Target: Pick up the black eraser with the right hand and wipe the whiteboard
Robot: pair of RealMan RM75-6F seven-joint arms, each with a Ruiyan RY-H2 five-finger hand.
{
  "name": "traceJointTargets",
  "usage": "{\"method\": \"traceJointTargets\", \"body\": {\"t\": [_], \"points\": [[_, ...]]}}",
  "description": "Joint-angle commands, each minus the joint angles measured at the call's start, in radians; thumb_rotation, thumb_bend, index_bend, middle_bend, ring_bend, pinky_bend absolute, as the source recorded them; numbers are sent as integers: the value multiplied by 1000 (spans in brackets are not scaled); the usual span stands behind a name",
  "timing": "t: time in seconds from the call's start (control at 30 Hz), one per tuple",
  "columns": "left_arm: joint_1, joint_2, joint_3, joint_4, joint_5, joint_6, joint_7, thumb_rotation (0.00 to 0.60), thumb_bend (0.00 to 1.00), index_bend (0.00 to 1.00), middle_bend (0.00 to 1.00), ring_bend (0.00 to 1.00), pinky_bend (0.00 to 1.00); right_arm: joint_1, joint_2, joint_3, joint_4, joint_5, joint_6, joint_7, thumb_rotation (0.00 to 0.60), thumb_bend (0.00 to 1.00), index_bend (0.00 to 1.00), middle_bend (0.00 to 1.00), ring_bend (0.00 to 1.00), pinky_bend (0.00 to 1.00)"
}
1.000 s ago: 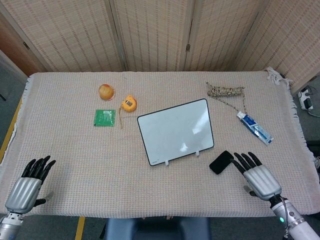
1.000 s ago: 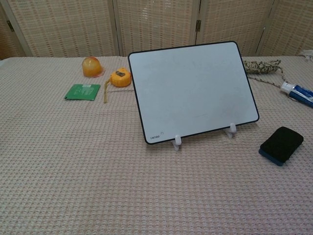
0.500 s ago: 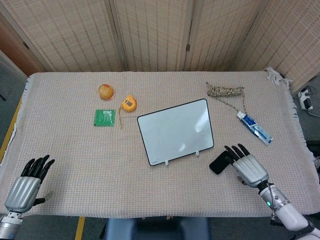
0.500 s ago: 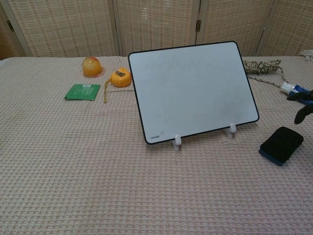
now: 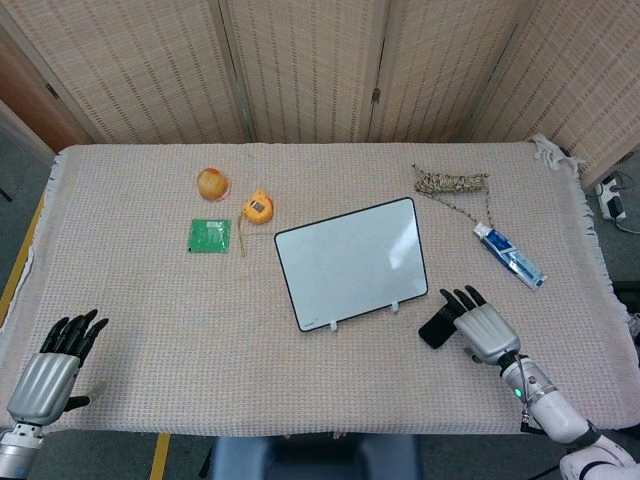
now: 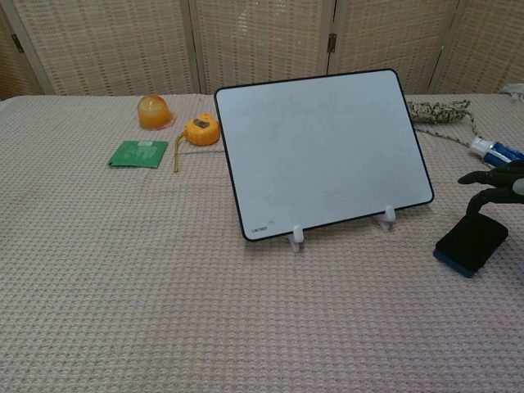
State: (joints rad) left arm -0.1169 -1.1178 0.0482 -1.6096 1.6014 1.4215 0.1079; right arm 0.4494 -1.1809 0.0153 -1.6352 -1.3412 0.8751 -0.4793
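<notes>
The black eraser (image 5: pixel 438 326) (image 6: pixel 471 242) lies flat on the cloth, just right of the whiteboard's front corner. My right hand (image 5: pixel 477 327) (image 6: pixel 498 184) hovers over the eraser's right side with fingers spread and curved downward; it holds nothing. The whiteboard (image 5: pixel 351 262) (image 6: pixel 322 147) leans back on two white clips at the table's middle. My left hand (image 5: pixel 52 370) hovers at the near left corner, fingers apart and empty; only the head view shows it.
A toothpaste tube (image 5: pixel 510 256) and a coil of rope (image 5: pixel 452 183) lie beyond the right hand. Left of the board sit an orange tape measure (image 5: pixel 259 207), a peach-coloured fruit (image 5: pixel 212 183) and a green packet (image 5: pixel 209 235). The table's front edge runs close behind both hands.
My right hand has moved left and forward over the eraser, and its fingertips now enter the chest view. The left hand has barely shifted.
</notes>
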Motion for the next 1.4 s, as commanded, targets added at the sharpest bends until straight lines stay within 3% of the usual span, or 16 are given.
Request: {"method": "traceJointTargets", "body": {"t": [0.03,0.63,0.9,1.13,1.4], "points": [[-2,0,0,0,-3,-7,3,600,237,0,0,0,0,11,-11,0,14,13,-10,5,600,314,216,0,0,0],[-13,-2,-4,1,-25,-30,8,600,238,0,0,0,0,68,-109,1,141,39,-42,62,600,313,218,0,0,0],[-13,0,-4,2,-24,-28,1,600,237,0,0,0,0,80,-150,1,189,37,-32,80,600,314,346,1,27,0],[-11,0,-4,1,-22,-24,2,600,238,0,0,0,0,69,-199,6,242,2,47,88,600,314,596,79,103,0],[-12,-1,-3,0,-23,-25,7,600,238,0,0,0,0,21,-183,18,199,-95,226,154,600,314,621,114,135,0]]}}
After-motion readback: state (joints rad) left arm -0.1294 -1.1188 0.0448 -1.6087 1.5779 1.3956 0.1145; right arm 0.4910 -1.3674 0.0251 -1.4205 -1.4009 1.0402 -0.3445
